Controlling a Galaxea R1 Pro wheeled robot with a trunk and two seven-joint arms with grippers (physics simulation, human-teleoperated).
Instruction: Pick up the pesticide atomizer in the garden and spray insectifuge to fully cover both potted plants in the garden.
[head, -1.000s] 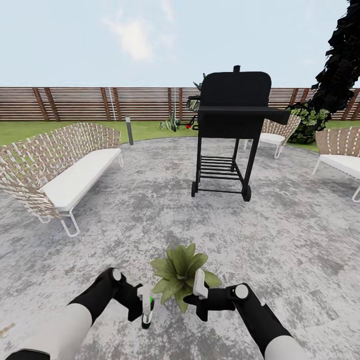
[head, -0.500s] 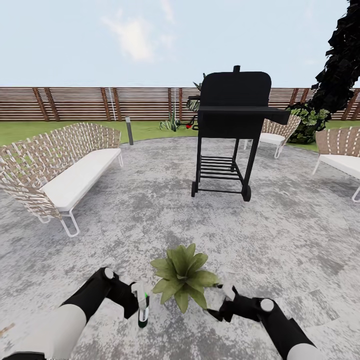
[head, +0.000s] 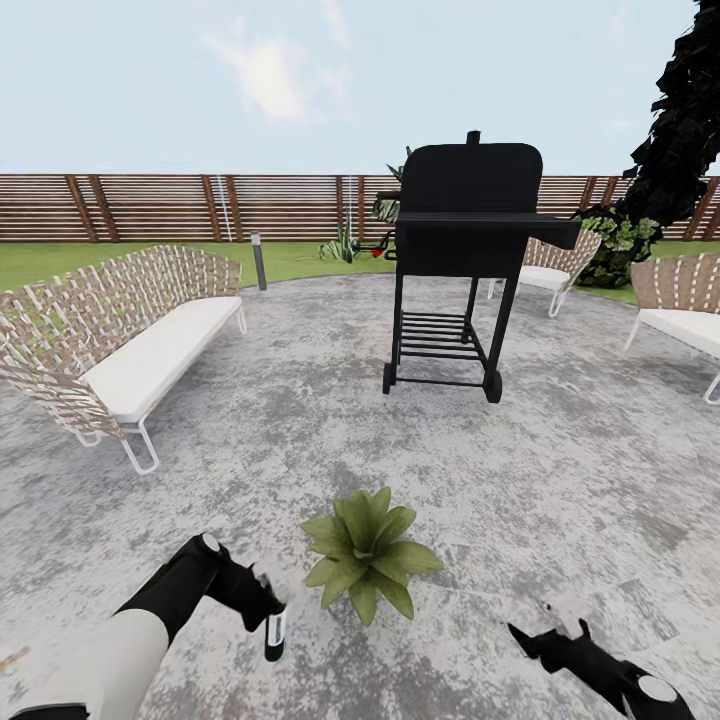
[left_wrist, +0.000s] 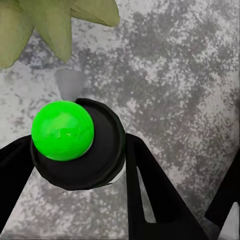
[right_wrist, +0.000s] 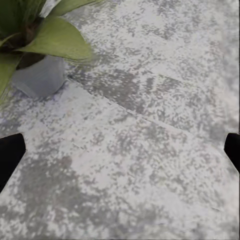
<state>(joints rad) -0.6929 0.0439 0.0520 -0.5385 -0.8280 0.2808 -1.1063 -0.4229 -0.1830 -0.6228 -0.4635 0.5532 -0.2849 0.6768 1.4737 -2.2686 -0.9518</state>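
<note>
1. Paving (head: 300, 400) of grey mottled stone spreads across the garden under a pale sky; a slatted wooden fence (head: 150, 207) closes off the far side, with a strip of lawn (head: 120, 258) before it.
2. Left hand (head: 268, 622) hangs low over the paving, clenched on the pesticide atomizer (head: 275, 634); the bottle stands roughly upright, its dark base toward the ground; in the left wrist view the black fingers (left_wrist: 150, 200) flank a round dark body capped by a bright green dome (left_wrist: 62, 130).
3. One potted plant (head: 366, 562), a low rosette of broad pointed leaves, sits on the paving between the two arms, just to the right of the atomizer and apart from it; its leaf tips (left_wrist: 55, 20) show beyond the bottle in the left wrist view.
4. Right hand (head: 545, 635) is low over the paving, well to the right of the plant; its fingers stand released and wide, the dark tips at opposite edges of the right wrist view, with bare stone between them.
5. Right wrist view catches the plant's small grey pot (right_wrist: 40, 80) resting on the stone under green leaves.
6. Black grill (head: 465, 250) on a wheeled frame stands mid-paving beyond the plant; a wicker sofa (head: 120, 340) with a white cushion lies to the left; wicker chairs (head: 680, 310) sit to the right near a dark bush (head: 680, 130).
</note>
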